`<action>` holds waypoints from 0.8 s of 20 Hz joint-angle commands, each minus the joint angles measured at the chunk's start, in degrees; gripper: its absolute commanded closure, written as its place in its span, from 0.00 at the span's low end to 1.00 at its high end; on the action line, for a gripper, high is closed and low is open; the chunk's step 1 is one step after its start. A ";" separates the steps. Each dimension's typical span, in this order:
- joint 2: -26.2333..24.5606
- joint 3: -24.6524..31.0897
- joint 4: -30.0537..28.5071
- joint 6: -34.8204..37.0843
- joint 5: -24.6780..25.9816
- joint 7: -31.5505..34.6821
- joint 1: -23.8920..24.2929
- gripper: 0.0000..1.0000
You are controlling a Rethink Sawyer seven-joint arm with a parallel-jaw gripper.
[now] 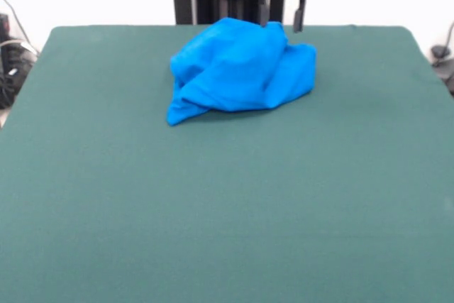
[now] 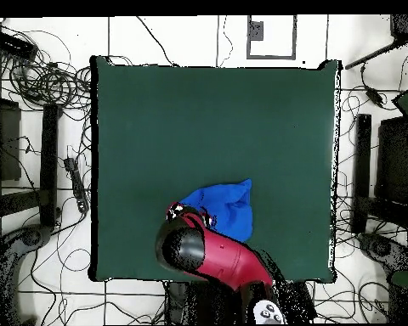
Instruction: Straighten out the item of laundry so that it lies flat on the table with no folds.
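Crumpled bright blue cotton T-shirt (image 1: 237,70) is sitting in a rounded heap on the large dark green felt-covered counter (image 1: 213,211), toward the edge nearest the robot and a little off centre, with wide bare felt on every other side. No print is showing in either view; only plain blue folds are facing outward, and one tapered corner is trailing down to the felt at the heap's lower left in the front view.

Red and black robot arm (image 2: 216,255) is reaching over the heap, covering part of it in the overhead view. Its two-fingered black pincer (image 1: 281,18) is hanging just above the heap's top at the far right side, fingers parted with a clear gap between them and holding nothing. Whether the tips are touching the fabric is hard to tell.

The task is looking barely begun, since the shirt is bunched and nowhere flat. Several things could be going wrong from here. Closing on the crown of the heap is likely to be catching several layers at once, so a lift would be carrying the whole bundle rather than opening it. Pulling toward the robot's side risks dragging fabric off the nearby counter edge. A shallow pinch could be slipping off the soft cloth altogether.
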State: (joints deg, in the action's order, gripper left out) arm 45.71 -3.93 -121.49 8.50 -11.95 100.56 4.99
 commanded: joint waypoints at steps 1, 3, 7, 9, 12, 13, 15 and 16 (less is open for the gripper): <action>-5.23 3.02 -3.76 -3.57 -6.29 19.67 -3.18 0.00; -5.74 3.09 -3.69 -4.00 -7.26 19.89 -3.88 0.00; -7.18 3.37 -2.98 -4.95 -8.35 20.16 -4.80 0.00; -7.38 3.18 -2.74 -4.83 -8.52 20.16 -5.01 0.00; -7.45 3.45 -2.84 -5.15 -8.27 20.09 -4.61 0.00; -7.43 3.42 -2.81 -5.04 -8.24 20.27 -4.81 0.00; -7.50 3.28 -2.68 -4.97 -8.27 20.67 -5.31 0.00; -7.55 3.33 -2.72 -5.21 -8.28 20.87 -5.50 0.00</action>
State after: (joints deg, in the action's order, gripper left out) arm 39.67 -3.90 -121.54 6.10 -16.24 105.04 1.80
